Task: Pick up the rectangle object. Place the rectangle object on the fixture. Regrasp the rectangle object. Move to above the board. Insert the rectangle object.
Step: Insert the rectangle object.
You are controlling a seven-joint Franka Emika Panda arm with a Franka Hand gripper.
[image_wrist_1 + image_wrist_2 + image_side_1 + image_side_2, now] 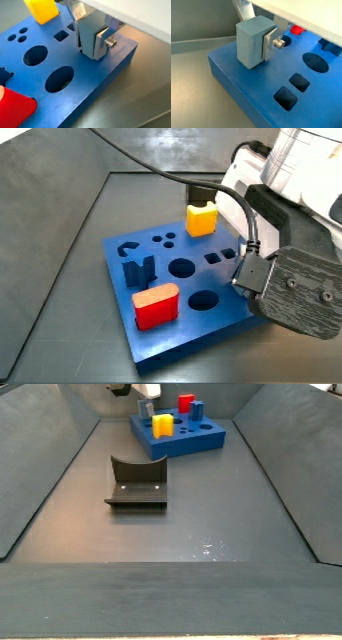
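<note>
My gripper [89,46] is shut on the rectangle object [87,32], a pale grey-blue block held upright. Its lower end meets the top of the bright-blue board [100,75] near one edge, at a hole; how deep it sits I cannot tell. Both wrist views show this, with a silver finger [271,42] pressed on the block [251,40] over the board [244,85]. In a side view the arm hides the block above the board [187,283]. The dark fixture [136,484] stands empty on the floor, nearer the camera than the board [187,446].
On the board stand a yellow block [201,220], a red block [158,306] and a dark navy upright piece [138,268]. Round and square holes [286,97] are open in its top. Grey sloping walls [40,474] ring the floor.
</note>
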